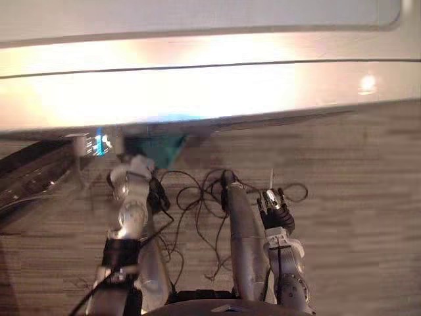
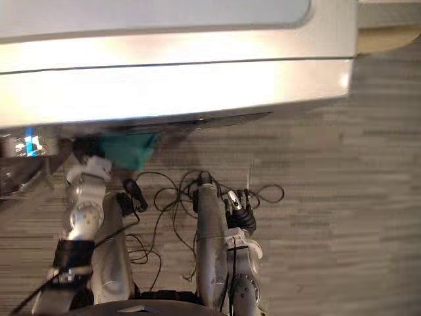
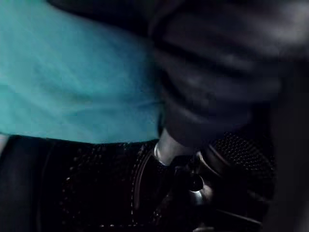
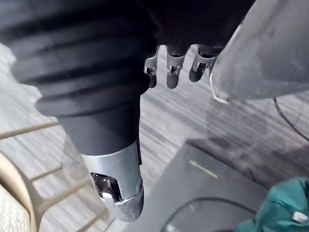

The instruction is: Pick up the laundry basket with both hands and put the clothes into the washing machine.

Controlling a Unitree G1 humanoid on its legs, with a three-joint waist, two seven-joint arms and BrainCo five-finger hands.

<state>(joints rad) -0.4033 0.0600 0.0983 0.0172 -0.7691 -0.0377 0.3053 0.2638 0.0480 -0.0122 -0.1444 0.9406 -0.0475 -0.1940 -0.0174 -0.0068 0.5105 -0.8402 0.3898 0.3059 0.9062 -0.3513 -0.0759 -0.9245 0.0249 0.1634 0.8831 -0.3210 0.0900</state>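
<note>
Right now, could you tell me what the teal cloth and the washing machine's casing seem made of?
The teal cloth looks like soft matte fabric, showing gentle folds. The washing machine has a smooth glossy white casing, plastic or painted metal, given its glare.

Grey streaked floor, pale woven seat on tan rod frame, beige rounded edge at the floor's far corner

No text is legible; the blue lit display cannot be read.
</note>
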